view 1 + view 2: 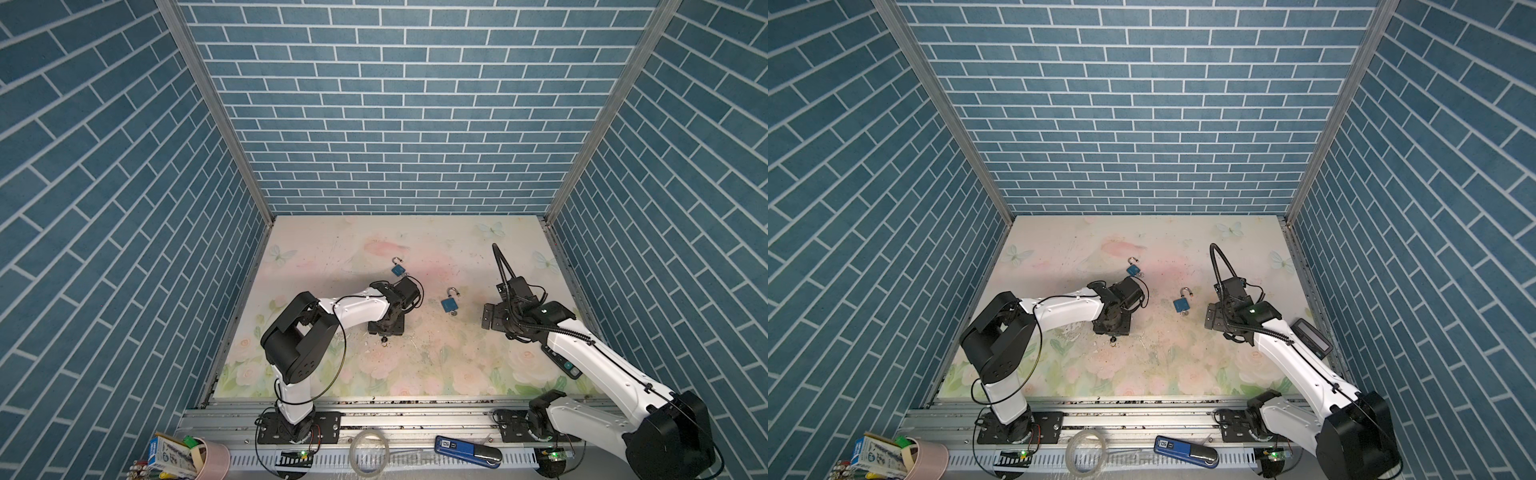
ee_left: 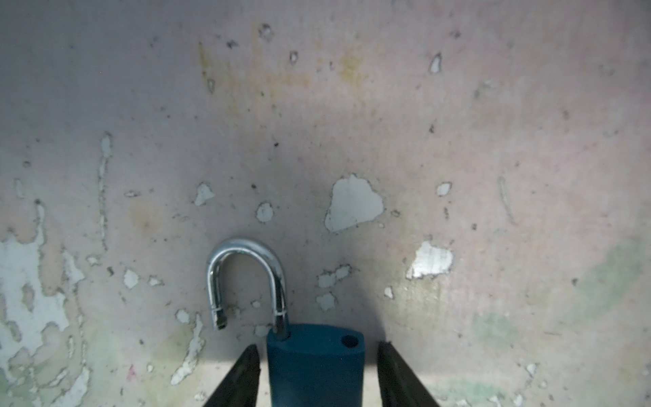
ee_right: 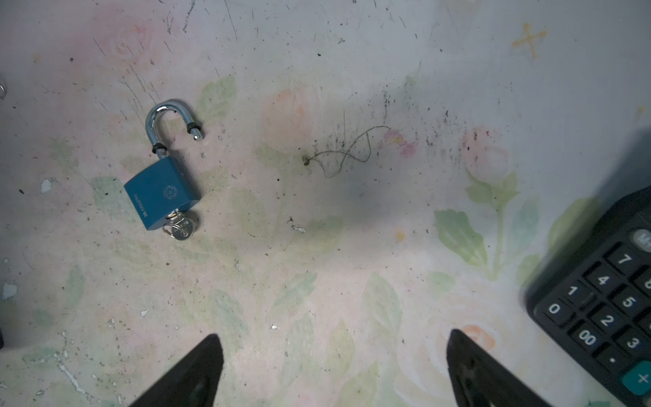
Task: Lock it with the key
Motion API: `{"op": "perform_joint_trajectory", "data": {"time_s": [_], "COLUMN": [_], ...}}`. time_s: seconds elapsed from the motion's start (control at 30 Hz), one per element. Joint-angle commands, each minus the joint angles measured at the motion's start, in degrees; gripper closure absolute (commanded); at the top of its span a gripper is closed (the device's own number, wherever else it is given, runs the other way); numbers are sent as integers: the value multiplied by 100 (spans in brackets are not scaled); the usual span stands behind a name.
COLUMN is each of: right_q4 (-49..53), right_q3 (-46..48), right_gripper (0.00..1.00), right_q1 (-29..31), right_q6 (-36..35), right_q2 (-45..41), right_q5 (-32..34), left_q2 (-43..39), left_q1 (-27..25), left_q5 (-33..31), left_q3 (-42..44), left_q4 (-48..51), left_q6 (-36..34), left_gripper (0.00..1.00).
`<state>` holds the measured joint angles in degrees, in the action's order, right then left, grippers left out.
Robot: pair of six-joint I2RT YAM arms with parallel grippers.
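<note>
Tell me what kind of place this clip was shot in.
Likely a lab robot cell, not a home: brick-print wall panels on aluminium posts, a worn floral mat, and the left arm and right arm bolted to a rail.

White arm links, black joint housings, looping black cables

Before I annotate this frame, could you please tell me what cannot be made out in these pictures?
- Padlock between the left gripper's fingers: the left wrist view's bottom edge cuts off its keyhole end, so a key there cannot be confirmed.
- Calculator: cut by the right wrist view's edge; partly under the right arm in both top views.
- Small dark item: too small to identify in both top views.
</note>
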<state>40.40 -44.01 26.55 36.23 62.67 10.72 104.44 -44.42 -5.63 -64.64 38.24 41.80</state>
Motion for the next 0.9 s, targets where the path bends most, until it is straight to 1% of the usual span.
{"op": "perform_joint_trajectory", "data": {"time_s": [0.0, 0.17, 0.27, 0.43, 0.57, 0.8, 0.87], "right_q4": [196, 235, 239, 198, 32, -681, -797], "right_q3": [-99, -86, -84, -91, -39, 246, 295], "right_gripper": [1, 1, 1, 1, 1, 1, 1], "right_q1": [-27, -27, -27, -26, -27, -27, -27], "right_q6": [157, 165, 165, 140, 57, -224, -286], "right_q2": [-18, -29, -4, 6, -135, -884, -1061], "right_q5": [43, 72, 88, 54, -6, -416, -396], "left_q2": [249, 278, 302, 313, 318, 53, -97], "left_q1": [48, 95, 127, 144, 162, 162, 162], "left_q5": [-58, -125, -91, 4, 96, 392, 375], "left_q3": [98, 57, 61, 101, 41, -410, -659], "left_q4": [230, 236, 234, 194, 207, 320, 440], "left_q6": [19, -40, -72, -45, -32, -60, -119], "left_gripper": [47, 49, 54, 66, 72, 73, 74]}}
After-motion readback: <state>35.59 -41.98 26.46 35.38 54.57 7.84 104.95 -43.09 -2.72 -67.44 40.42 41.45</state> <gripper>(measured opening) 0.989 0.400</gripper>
